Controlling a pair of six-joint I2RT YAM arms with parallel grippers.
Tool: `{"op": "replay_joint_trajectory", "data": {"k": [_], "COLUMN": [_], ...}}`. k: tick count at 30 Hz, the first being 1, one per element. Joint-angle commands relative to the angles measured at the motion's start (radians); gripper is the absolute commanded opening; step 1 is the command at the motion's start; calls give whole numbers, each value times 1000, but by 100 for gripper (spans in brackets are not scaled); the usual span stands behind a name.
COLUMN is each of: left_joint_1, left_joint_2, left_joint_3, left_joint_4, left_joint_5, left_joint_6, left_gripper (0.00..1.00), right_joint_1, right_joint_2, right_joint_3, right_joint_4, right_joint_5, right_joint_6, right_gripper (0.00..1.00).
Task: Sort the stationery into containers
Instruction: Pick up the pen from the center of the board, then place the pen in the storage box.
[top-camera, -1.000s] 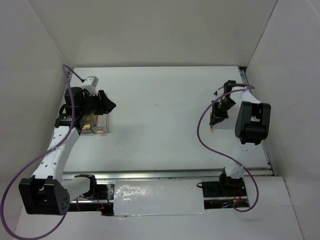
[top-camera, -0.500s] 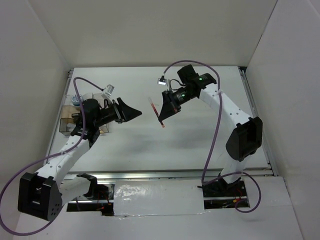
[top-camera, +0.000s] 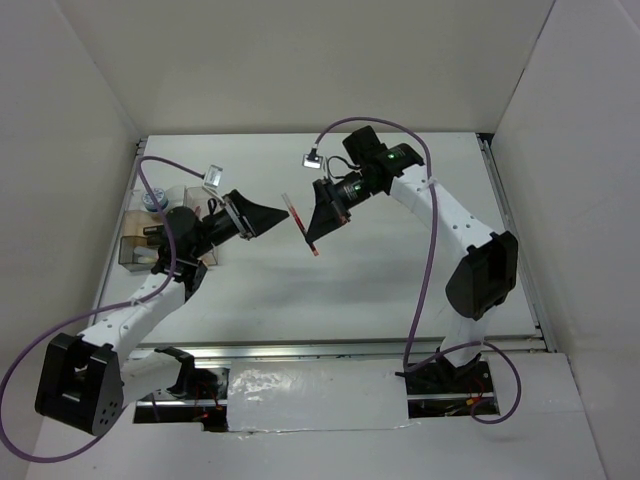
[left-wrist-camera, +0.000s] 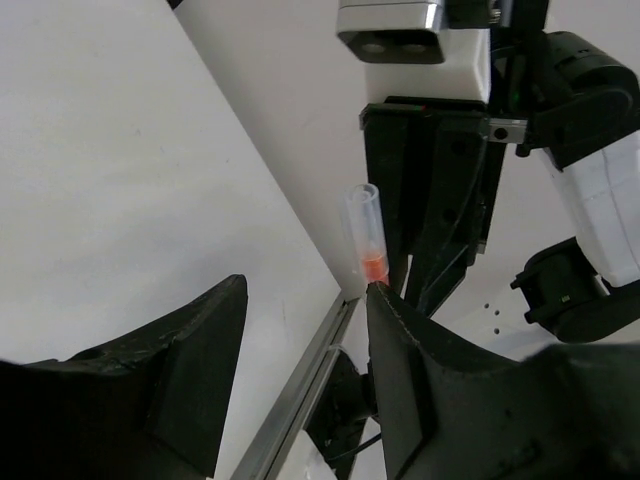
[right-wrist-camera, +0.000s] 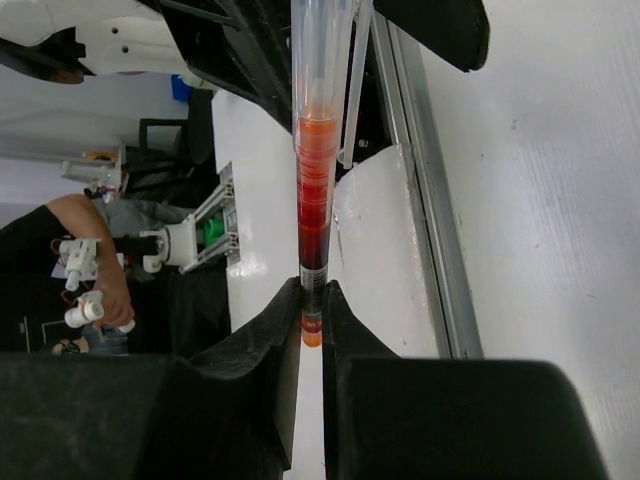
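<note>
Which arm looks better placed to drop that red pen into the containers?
Left, probably: the left end effector is open facing the pen held in the right end effector, and the containers sit beside the left arm.

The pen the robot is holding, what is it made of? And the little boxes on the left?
The pen looks like clear, shiny plastic: you can see orange-red ink through its barrel. The little boxes seem to be see-through plastic too, with a brownish tint, since the table shows through their walls. They are too small here to be sure.
</note>
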Motion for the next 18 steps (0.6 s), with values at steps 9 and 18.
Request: {"op": "replay_joint_trajectory", "data": {"k": [9,18], "left_joint_1": [-10,-25], "left_joint_2": [-36,-20], "left_joint_3": [-49,-53], "left_joint_4": [199,194], "left_joint_5": [-10,-11], "left_joint_6": [-69,-66], "left_gripper": [59,54], "right_joint_1": [2,19], "right_joint_2": [41,89], "right_joint_3": [60,129], "right_joint_4": [50,41], "right_joint_5": [-72,-63], "right_joint_6": [67,67], "right_gripper": [0,0]}}
